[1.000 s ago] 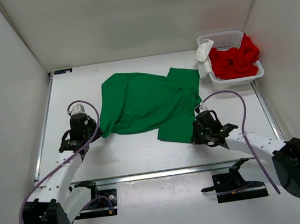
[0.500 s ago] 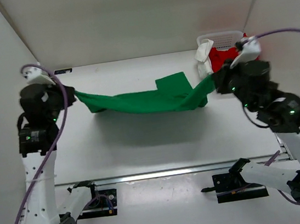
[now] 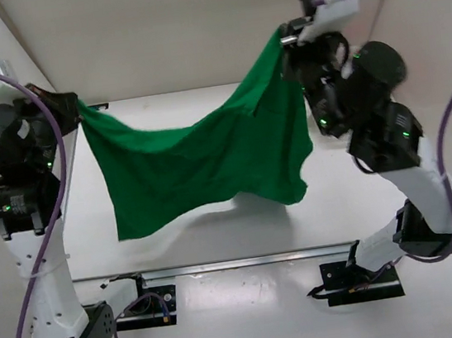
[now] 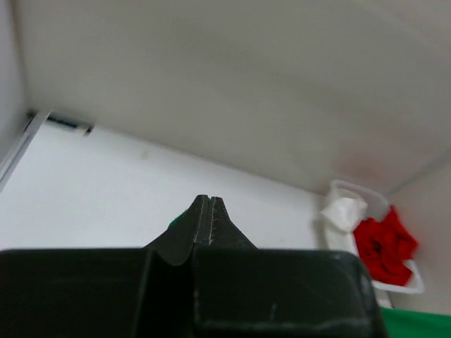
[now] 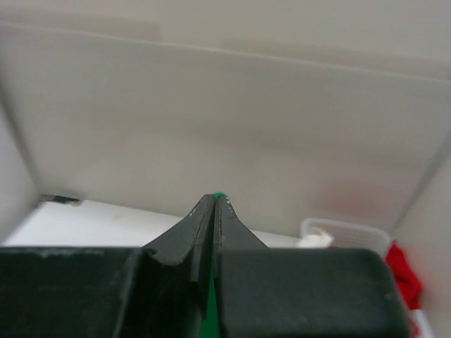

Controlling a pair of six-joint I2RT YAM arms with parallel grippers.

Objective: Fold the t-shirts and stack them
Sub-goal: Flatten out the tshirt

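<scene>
Clamped tight with the left end effector [image 3: 76,105] on one end of the green shirt [image 3: 200,160], tips pressed together in the left wrist view with only a sliver of green beside them. Clamped likewise with the right end effector [image 3: 282,41] on the other end, a speck of green showing at the tips. Held high and well apart, probably to let the cloth hang open like a sheet, drop its creases and show its shape before laying it flat to fold. Sagging in the middle, lower hem hanging over the desk [image 3: 219,245] and apparently clear of it, though hard to tell for certain. Stretched tall with both arms: left arm [image 3: 36,244] upright over its base, right arm [image 3: 409,170] leaning up higher, tilting the top edge upward to the right. Waiting in the basket [image 4: 356,189] at the far right corner, seen only from the wrists: red shirt [image 4: 384,246] and white shirt [image 4: 344,211]. Nothing folded or stacked yet.
</scene>
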